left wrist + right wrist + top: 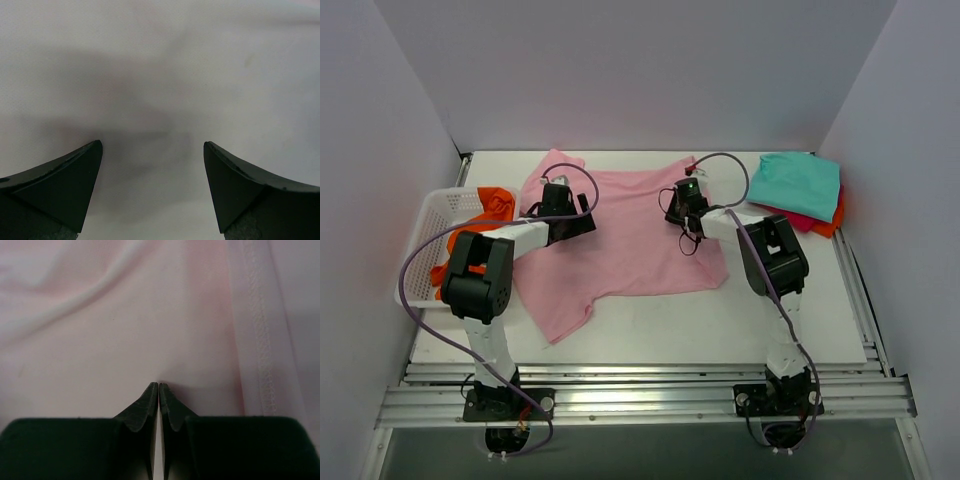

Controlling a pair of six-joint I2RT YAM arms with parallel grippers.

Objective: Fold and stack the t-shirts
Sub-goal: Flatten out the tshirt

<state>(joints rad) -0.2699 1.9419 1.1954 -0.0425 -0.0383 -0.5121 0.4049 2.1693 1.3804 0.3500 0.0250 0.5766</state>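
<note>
A light pink t-shirt lies spread flat in the middle of the table. My left gripper hovers over its left shoulder area, and the left wrist view shows it open and empty above pale cloth. My right gripper is at the shirt's upper right, and the right wrist view shows it shut, its tips over the pink cloth beside a stitched hem. A folded teal t-shirt lies on a red one at the back right. A bright orange t-shirt sits in the basket.
A white mesh basket stands at the table's left edge. White walls close in the left, back and right sides. Aluminium rails run along the near edge by the arm bases.
</note>
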